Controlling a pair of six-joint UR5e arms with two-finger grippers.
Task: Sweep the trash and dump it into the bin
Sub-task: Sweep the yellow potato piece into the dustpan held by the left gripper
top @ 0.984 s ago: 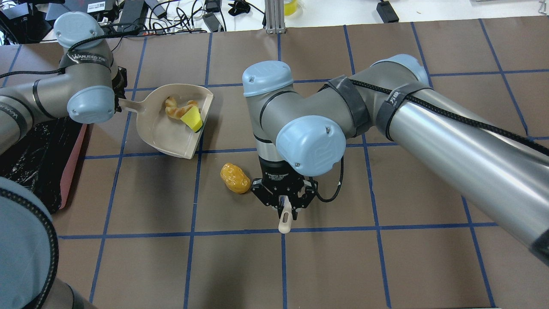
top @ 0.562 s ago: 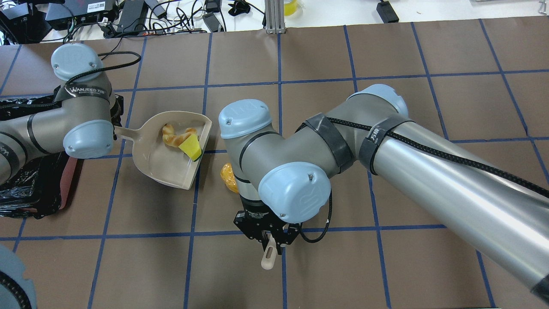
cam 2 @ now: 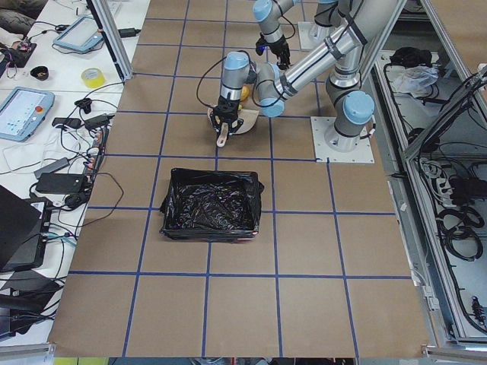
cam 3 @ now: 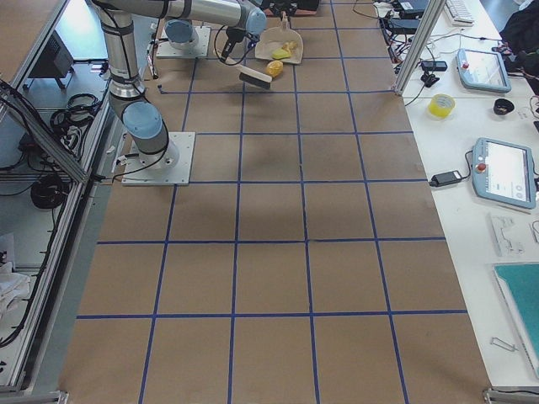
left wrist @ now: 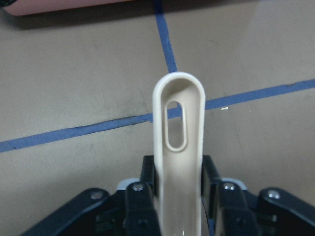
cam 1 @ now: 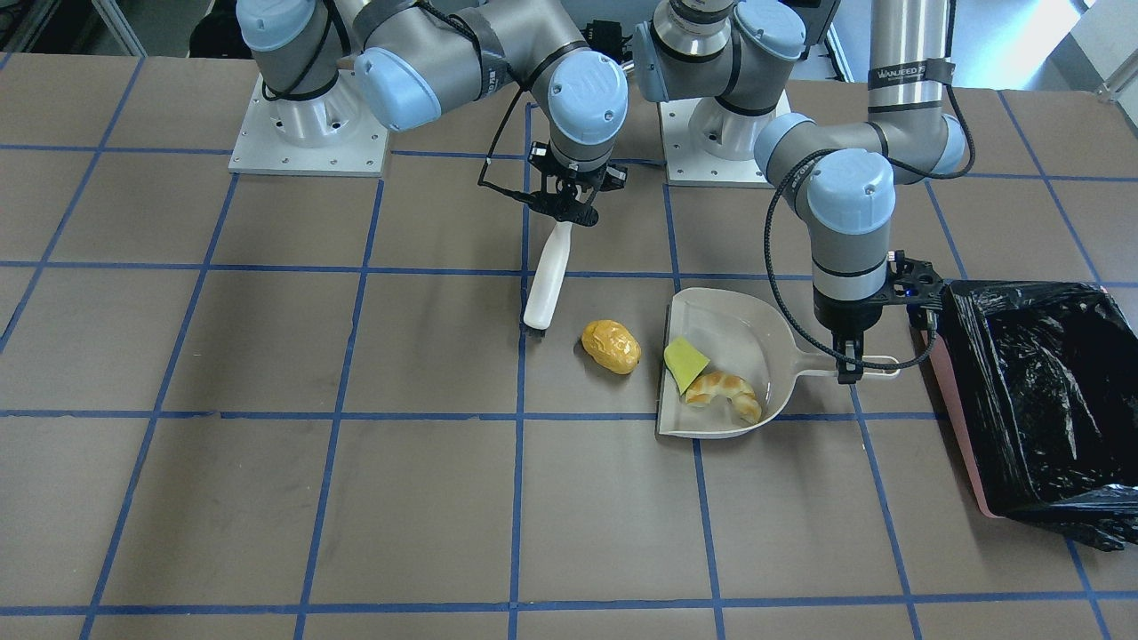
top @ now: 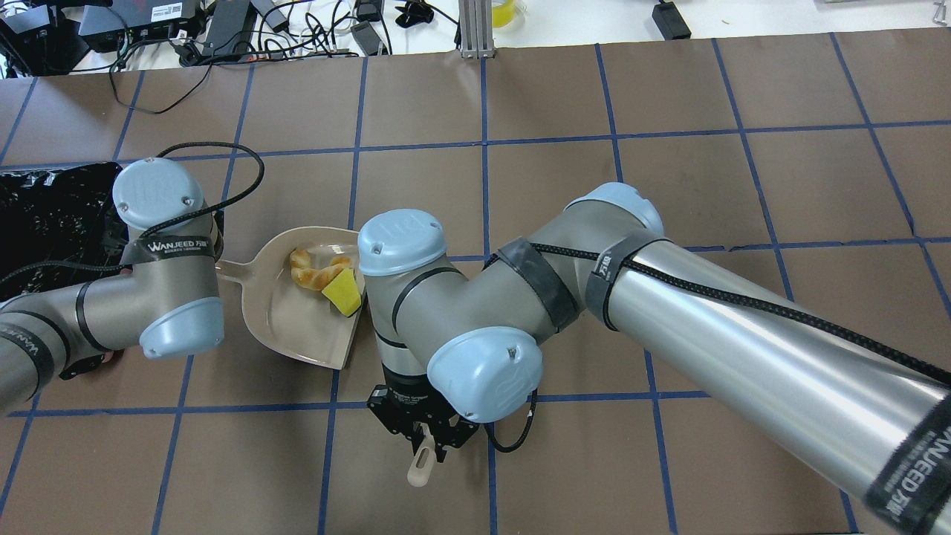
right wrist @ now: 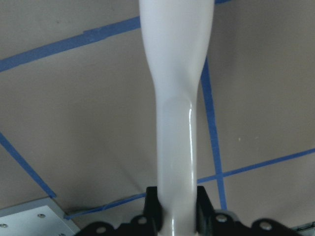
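The trash shows best in the front view. A glossy yellow-orange lump point(cam 1: 611, 346) lies on the table between the brush bristles point(cam 1: 533, 327) and the dustpan's open edge. A yellow wedge point(cam 1: 685, 363) and a croissant point(cam 1: 725, 391) lie inside the beige dustpan point(cam 1: 756, 333). My left gripper point(cam 1: 846, 366) is shut on the dustpan handle point(left wrist: 178, 142). My right gripper point(cam 1: 569, 209) is shut on the hand brush point(cam 1: 545, 280), whose handle point(right wrist: 174, 123) slopes to the table. The bin point(cam 1: 1031, 391), pink-sided with a black bag, stands just beyond the dustpan handle. In the overhead view my right arm hides the lump.
The brown table point(cam 1: 267, 498) carries a blue tape grid. Cables and power bricks point(top: 245, 30) lie past the far edge in the overhead view. Both arm bases point(cam 1: 307, 133) stand at the table's robot side. The bin's pink edge point(left wrist: 74, 5) shows at the left wrist view's top.
Both arms have drawn back toward the robot's side. The dustpan came along with the croissant and wedge in it. The right arm now covers the lump in the overhead view.
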